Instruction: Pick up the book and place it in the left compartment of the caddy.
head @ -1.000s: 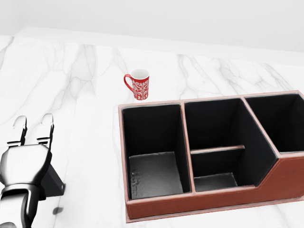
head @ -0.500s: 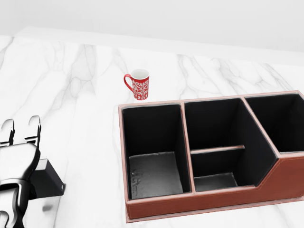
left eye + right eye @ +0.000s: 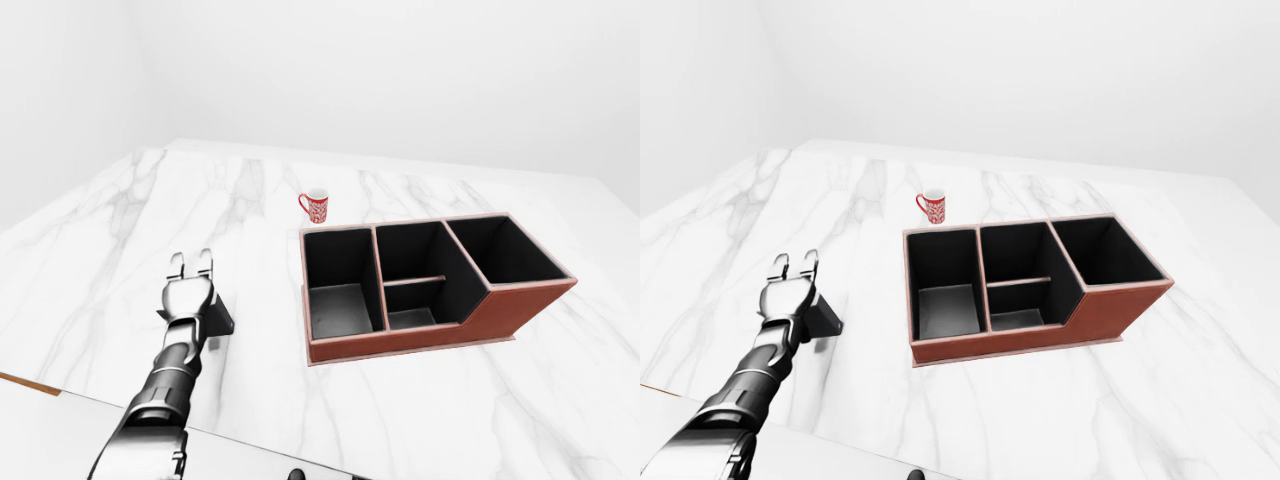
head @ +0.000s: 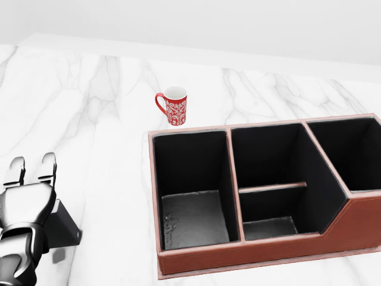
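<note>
My left hand (image 4: 27,199) hovered over the dark book (image 4: 59,225) on the marble worktop (image 4: 107,119), fingers (image 4: 46,165) spread wide and not gripping, positioned to grasp it, the caddy (image 4: 250,253) empty to their right.

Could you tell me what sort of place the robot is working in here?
Probably a simulated kitchen or office counter: a white marble countertop against plain white walls, holding a red patterned mug and a brown compartmented caddy.

dark book (image 4: 59,227) lying on the marble, mostly hidden, well left of the reddish-brown caddy (image 4: 250,253), whose black left compartment (image 4: 193,217) sits empty
</note>
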`<state>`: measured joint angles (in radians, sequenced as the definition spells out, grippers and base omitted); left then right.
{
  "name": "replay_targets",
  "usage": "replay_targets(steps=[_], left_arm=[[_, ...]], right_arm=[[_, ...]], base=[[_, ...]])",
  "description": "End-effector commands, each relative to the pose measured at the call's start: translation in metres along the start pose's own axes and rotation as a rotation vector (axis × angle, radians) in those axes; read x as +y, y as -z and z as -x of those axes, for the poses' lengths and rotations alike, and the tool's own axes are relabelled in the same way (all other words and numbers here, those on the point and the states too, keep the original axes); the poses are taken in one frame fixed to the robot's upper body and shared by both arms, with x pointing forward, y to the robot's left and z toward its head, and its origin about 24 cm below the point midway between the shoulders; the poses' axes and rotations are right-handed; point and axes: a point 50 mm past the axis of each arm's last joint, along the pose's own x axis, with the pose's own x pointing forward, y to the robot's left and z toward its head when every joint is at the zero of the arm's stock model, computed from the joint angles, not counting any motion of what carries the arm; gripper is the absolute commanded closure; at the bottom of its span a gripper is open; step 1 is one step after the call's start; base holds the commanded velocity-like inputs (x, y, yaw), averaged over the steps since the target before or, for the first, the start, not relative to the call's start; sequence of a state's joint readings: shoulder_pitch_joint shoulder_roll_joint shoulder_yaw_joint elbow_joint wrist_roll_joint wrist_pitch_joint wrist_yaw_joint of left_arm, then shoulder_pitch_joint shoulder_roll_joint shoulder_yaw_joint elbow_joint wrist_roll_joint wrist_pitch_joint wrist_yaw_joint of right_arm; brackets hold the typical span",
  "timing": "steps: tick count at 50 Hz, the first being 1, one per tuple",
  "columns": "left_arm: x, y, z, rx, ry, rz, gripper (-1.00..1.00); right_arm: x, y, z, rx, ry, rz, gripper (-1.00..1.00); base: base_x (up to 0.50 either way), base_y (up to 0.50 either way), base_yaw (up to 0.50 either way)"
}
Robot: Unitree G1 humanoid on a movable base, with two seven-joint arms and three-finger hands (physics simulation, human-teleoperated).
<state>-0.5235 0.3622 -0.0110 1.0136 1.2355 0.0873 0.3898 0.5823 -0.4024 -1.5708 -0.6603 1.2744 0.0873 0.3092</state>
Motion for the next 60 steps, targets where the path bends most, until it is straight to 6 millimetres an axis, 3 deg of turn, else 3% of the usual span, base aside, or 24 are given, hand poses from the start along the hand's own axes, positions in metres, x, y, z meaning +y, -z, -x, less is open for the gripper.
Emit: replay_targets(steps=[1,17,20,21,22,24,25,39,50,54,60], left_arm=[[-0.011,-0.004,-0.001,0.0,0.047,-0.031,-1.0],[-0.026,-0.003,0.006,0.001,0.132,-0.062,-1.0],[-0.027,-0.002,0.006,0.006,0.141,-0.062,-0.51],[-0.027,-0.001,0.007,0.008,0.145,-0.062,-0.06],[-0.028,0.0,0.007,0.009,0.146,-0.063,0.11],[-0.03,0.0,0.009,0.008,0.152,-0.066,0.78],[-0.03,0.0,0.009,0.008,0.152,-0.067,1.0],[-0.023,0.004,0.009,-0.016,0.043,-0.096,1.0],[0.009,0.003,0.007,-0.022,-0.147,-0.002,1.0],[0.025,-0.003,0.014,-0.062,-0.209,0.001,1.0],[0.064,-0.008,0.035,-0.095,-0.353,0.025,1.0]], right_arm=[[0.0,0.001,0.001,0.001,0.0,0.007,-1.0],[0.0,0.0,0.0,0.003,0.0,0.005,-1.0],[0.0,0.0,0.0,0.005,0.0,0.002,-1.0],[0.0,0.0,0.0,0.004,0.0,0.005,-1.0],[0.0,0.0,0.0,0.004,0.0,0.007,-1.0],[0.0,0.001,0.001,0.003,-0.002,0.014,-1.0],[0.0,0.001,0.001,0.004,-0.002,0.012,-1.0],[0.0,0.0,-0.001,0.001,0.0,0.014,-1.0],[0.0,0.0,-0.001,0.001,0.0,0.019,-1.0],[0.0,0.001,0.0,0.001,-0.002,0.024,-1.0],[-0.001,0.0,-0.001,0.002,0.002,0.013,-1.0]], base=[[0.0,0.0,0.0],[0.0,0.0,0.0],[0.0,0.0,0.0],[0.0,0.0,0.0],[0.0,0.0,0.0],[0.0,0.0,0.0],[0.0,0.0,0.0],[0.0,0.0,0.0],[0.0,0.0,0.0],[0.0,0.0,0.0],[0.0,0.0,0.0]])
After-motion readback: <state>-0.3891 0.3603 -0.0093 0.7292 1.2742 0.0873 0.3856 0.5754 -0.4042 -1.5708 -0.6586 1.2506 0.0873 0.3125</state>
